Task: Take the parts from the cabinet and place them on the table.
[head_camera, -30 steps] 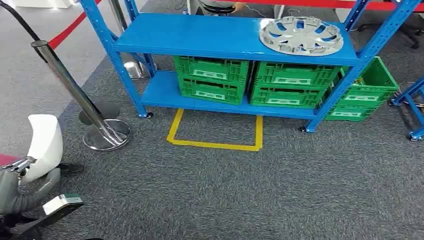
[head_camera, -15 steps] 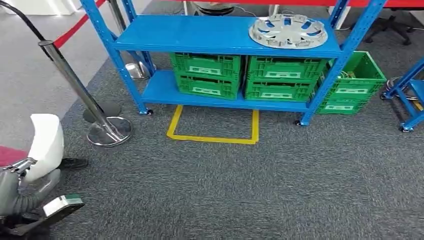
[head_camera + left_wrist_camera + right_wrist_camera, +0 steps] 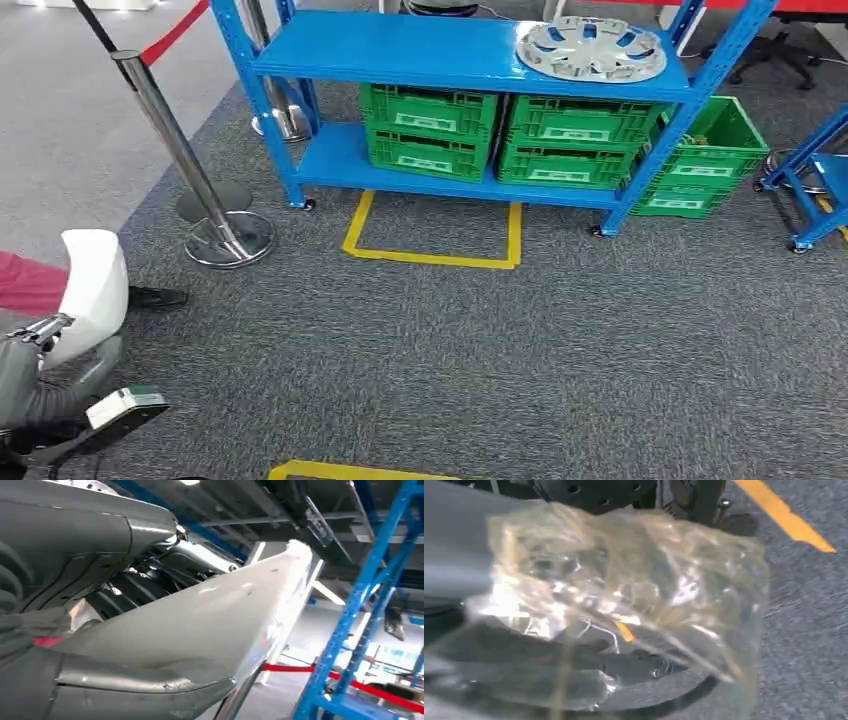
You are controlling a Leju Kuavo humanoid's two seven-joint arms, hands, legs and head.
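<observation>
Left hand clamped around white curved part, fingers wrapped behind it; right hand closed on crinkled clear plastic bag, draped over fingers, above grey carpet.

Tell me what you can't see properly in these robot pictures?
- Right hand: in the right wrist view a crinkly clear plastic bag covers it, and the picture is blurry, so what is inside the bag is unclear.
- Left hand: in the left wrist view a big white part hides most of the fingers.
- Green crates: in the head view the blue shelf hides their insides.
</observation>
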